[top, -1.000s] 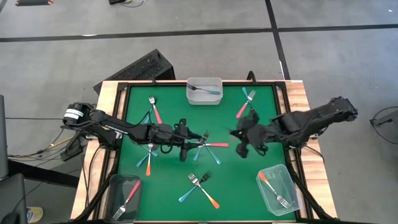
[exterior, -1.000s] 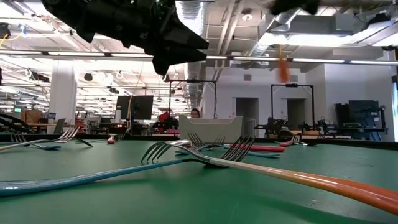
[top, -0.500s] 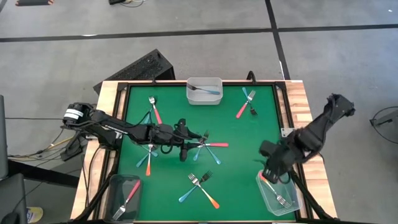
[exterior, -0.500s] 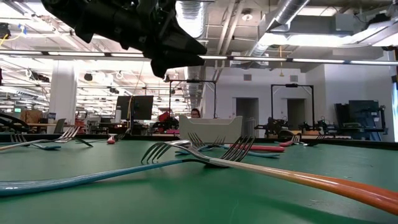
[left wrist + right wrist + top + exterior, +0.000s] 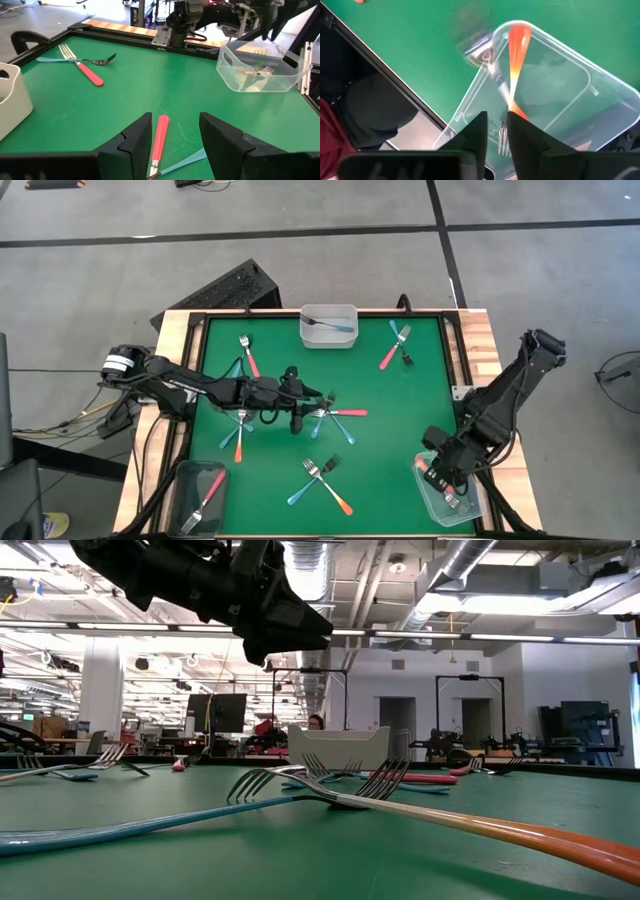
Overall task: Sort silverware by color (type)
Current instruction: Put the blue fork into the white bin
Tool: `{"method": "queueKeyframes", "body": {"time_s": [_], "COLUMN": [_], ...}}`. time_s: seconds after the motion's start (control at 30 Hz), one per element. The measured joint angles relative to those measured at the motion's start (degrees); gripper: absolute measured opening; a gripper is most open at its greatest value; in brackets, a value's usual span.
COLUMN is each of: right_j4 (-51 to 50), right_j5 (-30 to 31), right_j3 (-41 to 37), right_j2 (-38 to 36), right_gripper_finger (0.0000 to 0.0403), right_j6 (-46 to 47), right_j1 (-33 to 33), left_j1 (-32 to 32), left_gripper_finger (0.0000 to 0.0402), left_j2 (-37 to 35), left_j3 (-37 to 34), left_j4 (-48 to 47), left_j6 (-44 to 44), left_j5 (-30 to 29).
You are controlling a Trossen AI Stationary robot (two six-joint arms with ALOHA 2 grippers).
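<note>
I have swung my right fingers (image 5: 447,477) from mid-desk to over the clear bin (image 5: 470,505) at the desk's (image 5: 380,470) near right corner, so this orange fork (image 5: 516,50) is as good as sorted. They are parting, the fork between them dropping in. My left fingers (image 5: 318,408), spread and empty, straddle a red fork (image 5: 158,141) at centre.

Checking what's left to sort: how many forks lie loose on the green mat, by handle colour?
Pink-red forks: 3
Orange forks: 2
Light blue forks: 7, though the two crossing in the middle pile are hard to separate
Total: 12
</note>
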Motion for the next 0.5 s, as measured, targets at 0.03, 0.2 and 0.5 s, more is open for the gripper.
{"method": "queueKeyframes", "body": {"time_s": [0.03, 0.2, 0.5], "right_j4": [-0.01, -0.42, 3.89], "right_j5": [0.0, 4.0, 33.13], "right_j3": [0.0, 0.0, -0.02], "right_j2": [-0.09, -1.05, -0.42], "right_gripper_finger": [0.0111, 0.0151, 0.0163], "right_j6": [0.01, -0.59, -23.91], "right_j1": [-0.16, -2.22, -12.43], "left_j1": [-0.03, -0.07, -0.07], "left_gripper_finger": [0.0151, 0.0151, 0.0151], "left_j2": [0.0, 0.0, 0.0], "left_j3": [0.0, 0.0, 0.02], "left_j4": [0.0, -0.05, -1.09], "left_j6": [0.01, -0.05, -1.79], "left_j5": [0.02, 0.04, 0.04]}}
